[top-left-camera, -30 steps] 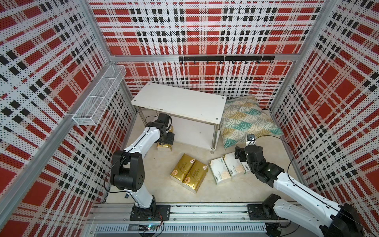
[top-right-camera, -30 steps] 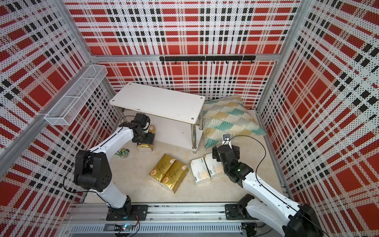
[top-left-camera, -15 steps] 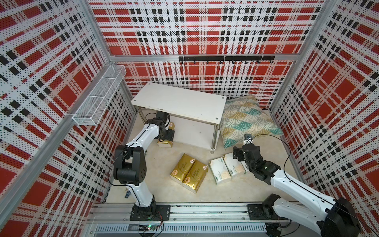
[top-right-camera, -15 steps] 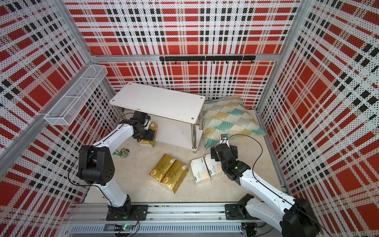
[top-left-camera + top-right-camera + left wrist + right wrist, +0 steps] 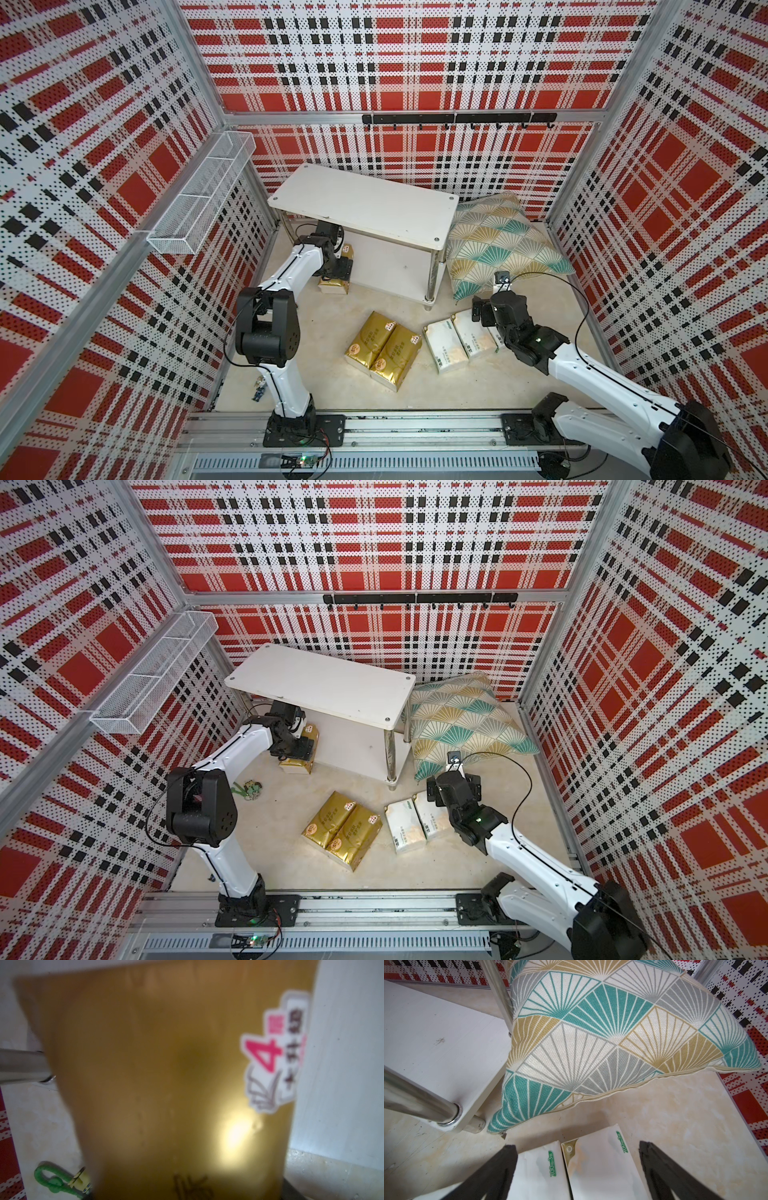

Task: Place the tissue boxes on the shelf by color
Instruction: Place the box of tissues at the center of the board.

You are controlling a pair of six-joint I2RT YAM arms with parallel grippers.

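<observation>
Gold glossy tissue pack (image 5: pixel 333 286) clamped in left pincer (image 5: pixel 340 269), held roughly flat at lower board's edge of white chrome-legged shelf (image 5: pixel 365 203), probably to slide in lengthwise. Right pincer (image 5: pixel 577 1145) spread apart over white green-edged packs (image 5: pixel 602 1167), seemingly readying next pick.

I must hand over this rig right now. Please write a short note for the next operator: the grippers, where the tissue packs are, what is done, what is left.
Left gripper: shut on one gold pack, at the end of the lower board of the shelf, not yet released.
Right gripper: open, hovering over the white packs on the floor.
Two more gold packs lie side by side on the floor.
Done: no pack seen set down on the shelf.
Left: release this pack, then shelve all others by color.
</observation>
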